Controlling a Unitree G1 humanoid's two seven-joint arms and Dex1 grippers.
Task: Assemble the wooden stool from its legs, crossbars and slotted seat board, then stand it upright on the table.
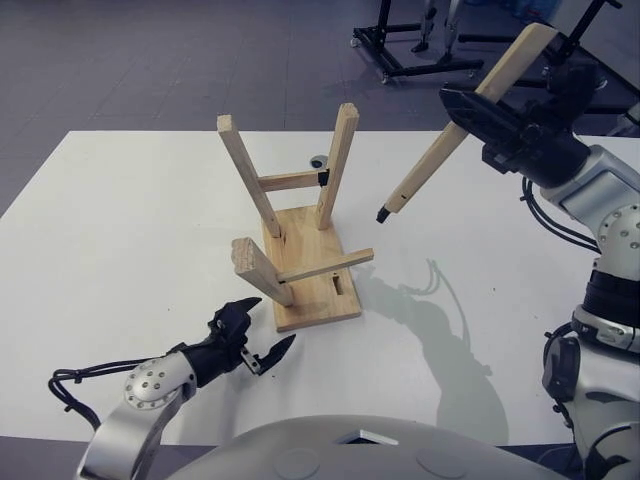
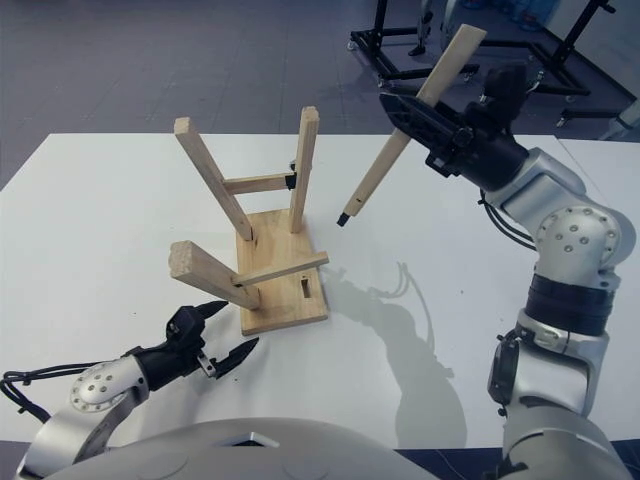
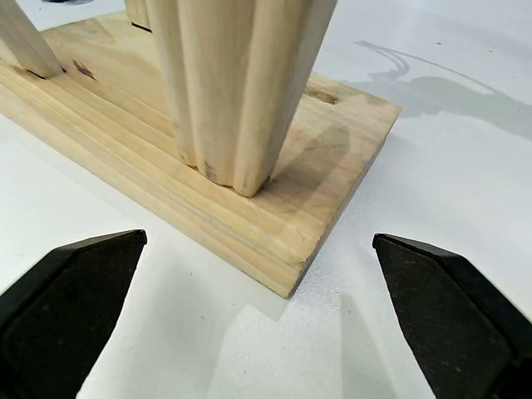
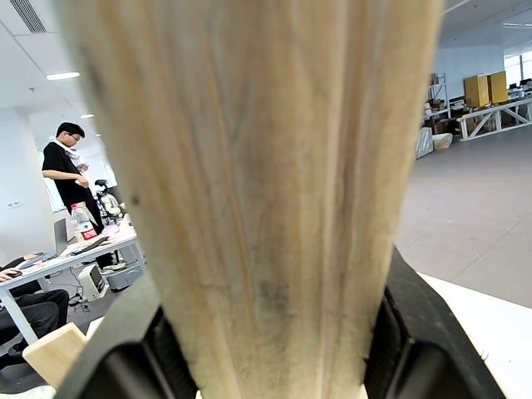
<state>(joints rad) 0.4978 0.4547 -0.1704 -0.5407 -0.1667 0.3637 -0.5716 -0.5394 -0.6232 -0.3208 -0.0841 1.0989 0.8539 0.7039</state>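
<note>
The slotted seat board (image 1: 318, 300) lies flat on the white table (image 1: 120, 240), with three legs sticking up from it. Two rear legs (image 1: 246, 172) (image 1: 339, 160) are joined by a crossbar (image 1: 288, 181). The front leg (image 1: 258, 266) leans and carries a second crossbar (image 1: 326, 265) whose free end hangs over an empty slot (image 1: 340, 284). My left gripper (image 1: 257, 342) is open, low over the table just in front of the board's near corner (image 3: 291, 274). My right gripper (image 1: 478, 108) is shut on a fourth leg (image 1: 430, 165), held tilted in the air right of the stool, its black-tipped end down.
A small dark round object (image 1: 318, 160) lies on the table behind the stool. A black wheeled frame (image 1: 420, 50) stands on the floor beyond the far edge. Open table surface stretches left and right of the board.
</note>
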